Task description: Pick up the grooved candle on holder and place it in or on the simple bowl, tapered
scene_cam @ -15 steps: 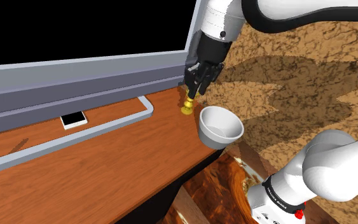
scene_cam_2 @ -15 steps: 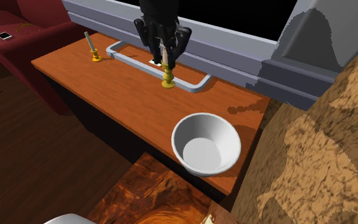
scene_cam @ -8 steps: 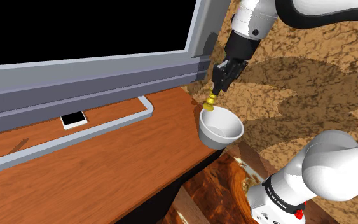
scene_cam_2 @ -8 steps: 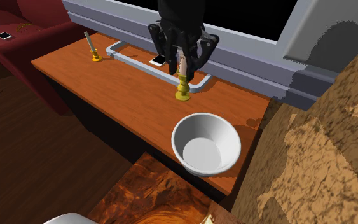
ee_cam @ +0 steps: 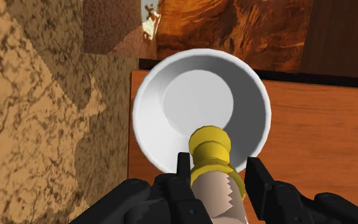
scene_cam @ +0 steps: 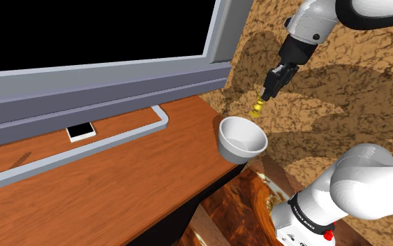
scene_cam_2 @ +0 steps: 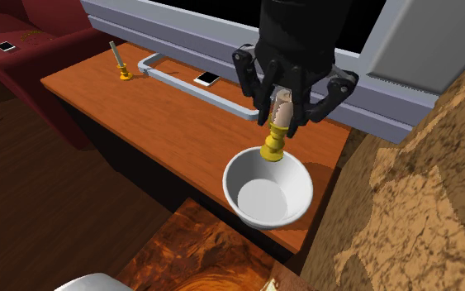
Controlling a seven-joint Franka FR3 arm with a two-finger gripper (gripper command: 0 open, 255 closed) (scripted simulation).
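1. Jaw state: my gripper (scene_cam_2: 282, 116) was closed on the grooved candle (scene_cam_2: 277, 136). In the wrist view, my two fingers (ee_cam: 255, 170) clasped the pale ribbed shaft of the candle (ee_cam: 212, 149) from either side. The yellow holder projected beyond the fingertips.

2. Candle position: the candle was off the table (scene_cam_2: 164, 107) and hung upright with the holder end down. In the shoulder view, the candle (scene_cam: 257, 106) was above the white bowl (scene_cam: 231, 150) and did not touch it. In the wrist view, the holder lay over the inside of the bowl (ee_cam: 152, 114), close to the part of the rim nearest my gripper (ee_cam: 219, 162).

3. Bowl position: the bowl (scene_cam_2: 243, 169) stood upright at one end corner of the table, against the edge away from the window frame.

4. Other items: a grey rail frame (scene_cam_2: 181, 81) lay along the window-side edge of the table. A small white-edged phone (scene_cam_2: 206, 78) lay inside it. A second candle (scene_cam_2: 120, 64) stood near the opposite end corner.
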